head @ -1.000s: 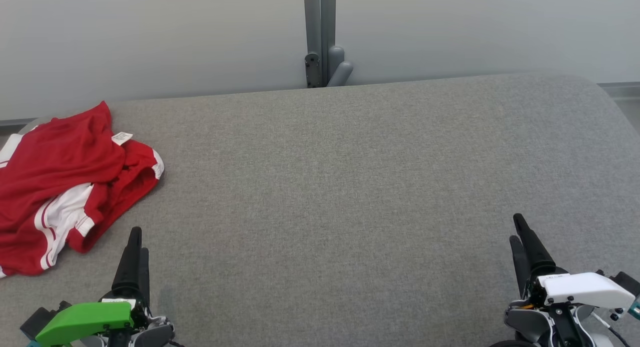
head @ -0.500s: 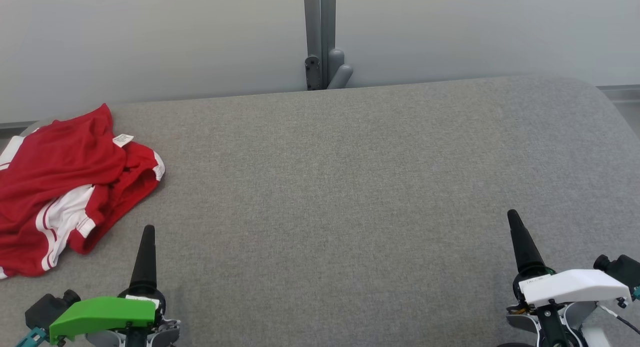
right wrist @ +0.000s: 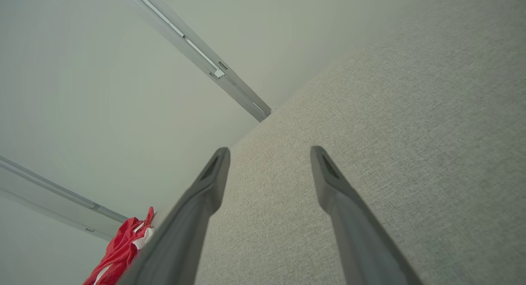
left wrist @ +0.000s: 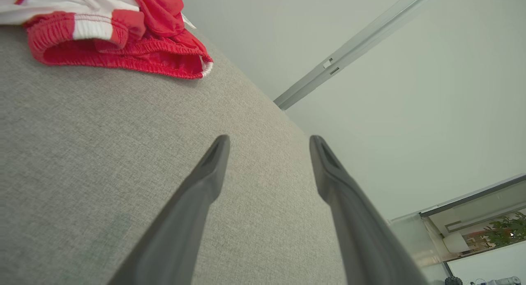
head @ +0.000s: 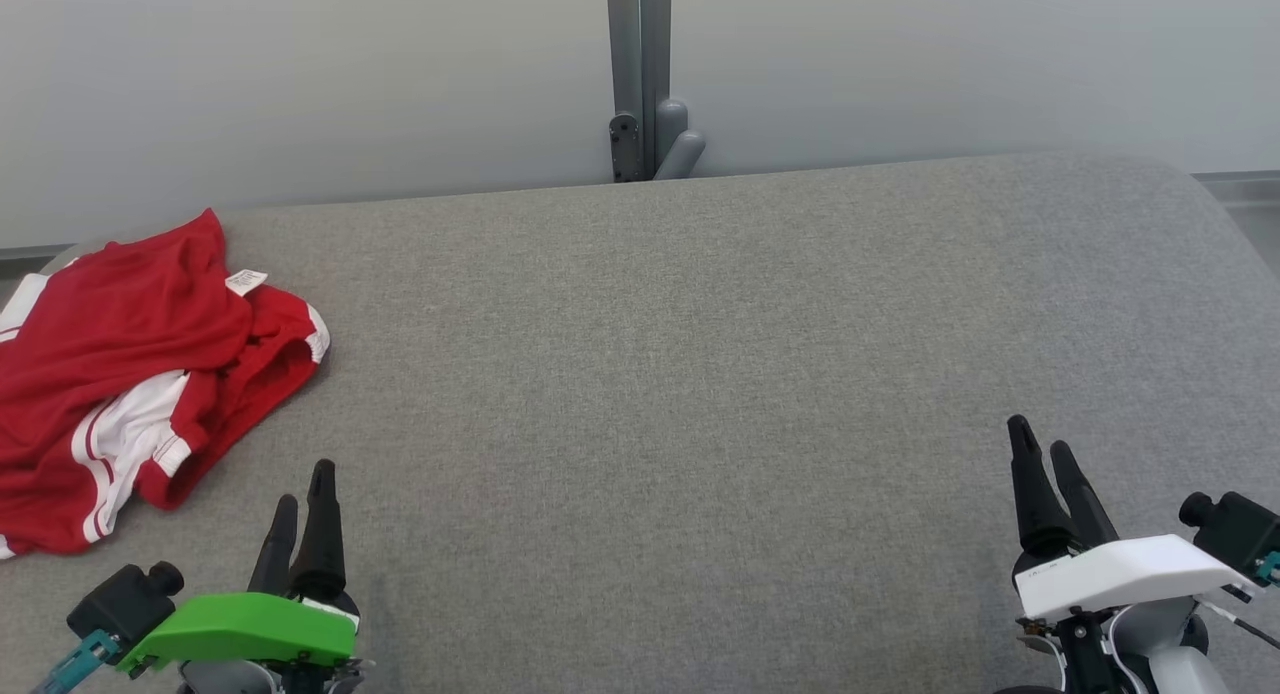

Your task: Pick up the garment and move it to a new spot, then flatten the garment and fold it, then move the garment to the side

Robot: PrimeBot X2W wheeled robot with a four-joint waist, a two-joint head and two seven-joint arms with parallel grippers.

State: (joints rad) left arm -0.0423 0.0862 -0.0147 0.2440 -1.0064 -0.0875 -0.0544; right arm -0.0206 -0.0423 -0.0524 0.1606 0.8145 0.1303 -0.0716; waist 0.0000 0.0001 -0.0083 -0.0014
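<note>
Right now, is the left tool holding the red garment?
No, the left tool is open and empty, and the red garment lies apart from it on the grey surface.

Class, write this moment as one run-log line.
stage: pickup not begun | garment: crumpled, left on grey surface | left hand: open, empty, near garment | right hand: open, empty

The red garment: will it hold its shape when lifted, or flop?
Probably floppy: the red garment lies crumpled in soft folds on the grey surface. Likely light, since the fabric looks thin. Pinched at one spot, the rest would probably dangle.
</note>
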